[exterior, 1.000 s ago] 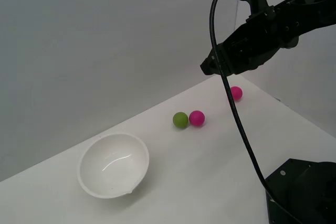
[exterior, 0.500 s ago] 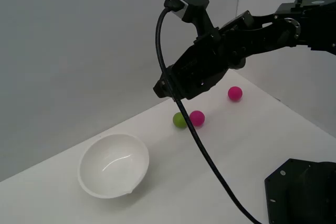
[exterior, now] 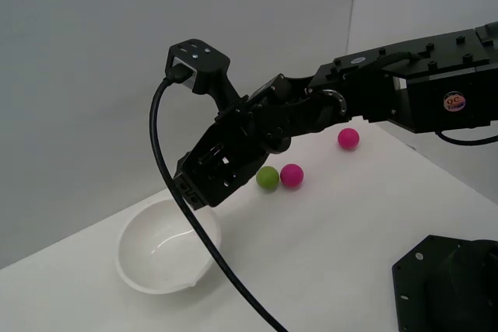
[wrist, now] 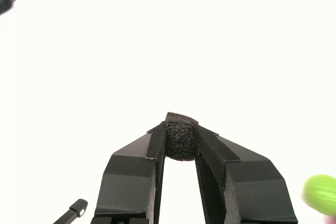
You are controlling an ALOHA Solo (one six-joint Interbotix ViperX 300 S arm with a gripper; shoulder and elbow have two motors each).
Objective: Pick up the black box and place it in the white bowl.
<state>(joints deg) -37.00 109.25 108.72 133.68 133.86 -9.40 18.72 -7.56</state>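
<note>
Jaws pinch the black box (wrist: 180,136); overexposed surroundings hide the white bowl (exterior: 148,258).

A plain grey wall (exterior: 117,52) backs the white table (exterior: 327,254).

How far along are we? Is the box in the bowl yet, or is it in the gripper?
Done: the pick. In the wrist view the black box sits pinched between the fingertips of the gripper, off the table. In hand: the carry. The exterior view shows the gripper above the far rim of the white bowl. Left: lower over the hollow and release. The bowl looks empty so far.
</note>
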